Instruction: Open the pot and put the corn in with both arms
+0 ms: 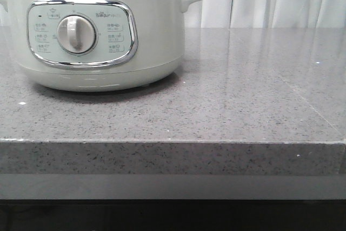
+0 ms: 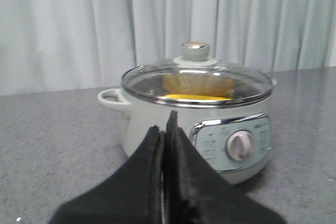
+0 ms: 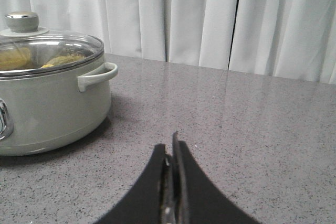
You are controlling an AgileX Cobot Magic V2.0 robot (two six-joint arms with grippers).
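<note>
The pale grey-green pot (image 1: 97, 31) stands at the back left of the counter, its glass lid (image 2: 198, 80) on, with a knob (image 2: 195, 51) on top. Yellow corn (image 2: 195, 97) shows through the lid, inside the pot; it also shows faintly in the right wrist view (image 3: 60, 60). My left gripper (image 2: 164, 127) is shut and empty, in front of the pot and apart from it. My right gripper (image 3: 170, 148) is shut and empty over bare counter, to the right of the pot (image 3: 50, 103). Neither gripper shows in the front view.
The grey speckled counter (image 1: 243, 96) stretches right of the pot, with its front edge (image 1: 173, 142) near me. White curtains (image 3: 220, 19) hang behind the counter. The pot's side handle (image 3: 97, 75) sticks out toward the right.
</note>
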